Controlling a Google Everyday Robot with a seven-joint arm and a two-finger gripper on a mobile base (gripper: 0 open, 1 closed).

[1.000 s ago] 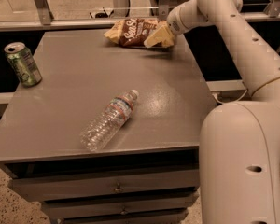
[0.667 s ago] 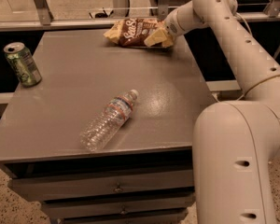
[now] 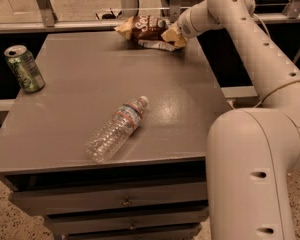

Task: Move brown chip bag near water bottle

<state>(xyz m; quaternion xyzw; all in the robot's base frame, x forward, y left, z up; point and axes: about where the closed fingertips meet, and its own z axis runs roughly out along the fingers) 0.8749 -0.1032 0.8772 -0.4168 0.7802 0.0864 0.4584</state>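
Observation:
The brown chip bag (image 3: 142,28) lies at the far edge of the grey table (image 3: 90,84), dark brown in the middle with pale tan ends. My gripper (image 3: 174,34) is at the bag's right end, against the tan crinkled part, and is mostly in view. The water bottle (image 3: 117,129) lies on its side near the table's front, with its white cap pointing toward the far right. The bag and the bottle are far apart.
A green soda can (image 3: 24,69) stands upright at the table's left edge. My white arm (image 3: 250,49) reaches over the right side of the table. A metal railing (image 3: 65,24) runs behind the far edge. Drawers (image 3: 125,201) sit below the tabletop.
My wrist has shifted slightly left toward the bag. The bag sits a little higher in view than before. The bottle and the can have not moved.

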